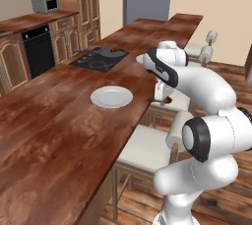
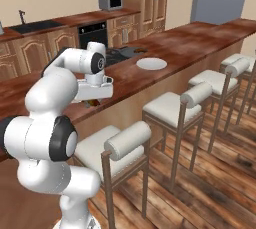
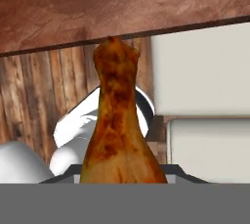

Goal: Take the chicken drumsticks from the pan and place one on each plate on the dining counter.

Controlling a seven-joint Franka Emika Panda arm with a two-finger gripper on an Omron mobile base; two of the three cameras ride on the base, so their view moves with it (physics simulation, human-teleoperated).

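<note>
Fingers [image 1: 161, 99] clamp a drumstick [image 1: 164, 100] beside the dining counter [image 1: 49, 135], near a plate [image 1: 111, 97]

home kitchen: oven [image 1: 38, 49], stovetop [image 1: 98, 60], cabinets [image 1: 83, 3]

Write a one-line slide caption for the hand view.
Gripper shut on a glossy drumstick, by the dining counter edge.

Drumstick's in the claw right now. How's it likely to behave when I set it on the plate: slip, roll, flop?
The drumstick looks stiff, jutting straight out from the claw without sagging. Its glossy skin hints it may slip in the grip. With a bulbous end tapering to thin bone, it would probably roll in a curve on the flat plate.
</note>
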